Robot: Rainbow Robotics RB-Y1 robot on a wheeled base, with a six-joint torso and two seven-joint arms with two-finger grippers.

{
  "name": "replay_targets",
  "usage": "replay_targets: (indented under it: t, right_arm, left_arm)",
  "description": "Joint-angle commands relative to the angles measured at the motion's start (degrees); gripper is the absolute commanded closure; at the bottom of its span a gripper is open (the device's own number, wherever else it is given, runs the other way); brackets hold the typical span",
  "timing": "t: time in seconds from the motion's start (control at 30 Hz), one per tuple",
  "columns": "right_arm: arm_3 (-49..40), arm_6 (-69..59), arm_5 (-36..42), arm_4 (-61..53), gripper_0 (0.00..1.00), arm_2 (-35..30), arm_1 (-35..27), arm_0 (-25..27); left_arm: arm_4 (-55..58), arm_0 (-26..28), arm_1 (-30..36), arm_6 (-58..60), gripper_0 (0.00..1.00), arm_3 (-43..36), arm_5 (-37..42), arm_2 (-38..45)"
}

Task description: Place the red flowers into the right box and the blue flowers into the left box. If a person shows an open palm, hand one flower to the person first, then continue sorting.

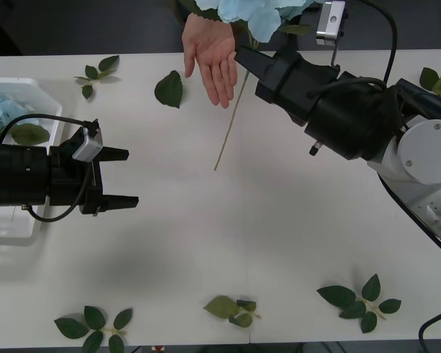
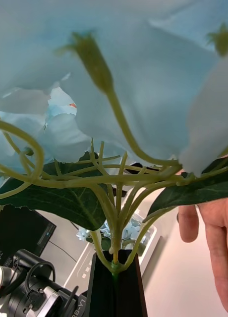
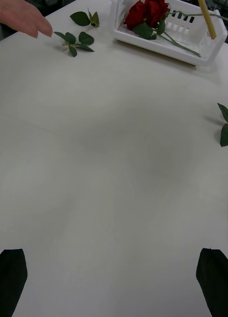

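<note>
- the white worktop [image 1: 279, 235] is matte and bare in the middle, with loose green leaf sprigs [image 1: 356, 298] scattered near its edges; a dark floor lies beyond its far edge.
- the right hand [image 1: 244, 57] reaches to the far edge of the worktop, closed around the stem of a blue flower [image 1: 261, 15] just under its head; the long stem [image 1: 231, 121] slants down over the worktop.
- a person's hand [image 1: 214, 55] lies palm up and open at the far edge, just beside the right hand and the flower head.
- the left hand [image 1: 117, 176] hovers over the left side of the worktop, spread wide and empty, beside the left box [image 1: 48, 95], which holds more blue flowers [image 1: 1, 110].
- the right wrist view adds the closed black fingers [image 2: 116, 290] on the branching green stalks, the pale petals close above, and the person's fingers beside them.
- the left wrist view adds the right box [image 3: 168, 42] across the worktop, with red flowers [image 3: 146, 12] lying in it, and the person's fingertips near a leaf sprig.
</note>
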Motion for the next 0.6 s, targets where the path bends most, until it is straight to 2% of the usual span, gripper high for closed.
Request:
replay_targets:
  t: [0.03,0.23,0.43,0.6]
  right_arm:
    - [-0.49,1.90,-0.38,-0.05,1.00,-0.12,0.80,0.16]
    - [-0.23,1.81,-0.20,7.25,1.00,-4.25,-0.96,-0.28]
    - [0.12,-2.15,16.93,7.69,1.00,-15.94,0.27,-3.71]
    - [-0.05,-7.42,28.98,17.09,1.00,-22.62,4.32,-8.63]
  left_arm:
    - [0.00,0.91,-0.40,3.23,0.00,-1.55,-0.58,-0.56]
    - [0.00,0.91,-0.40,3.23,0.00,-1.55,-0.58,-0.56]
    - [0.00,0.91,-0.40,3.23,0.00,-1.55,-0.58,-0.56]
    - [0.00,0.91,-0.40,3.23,0.00,-1.55,-0.58,-0.56]
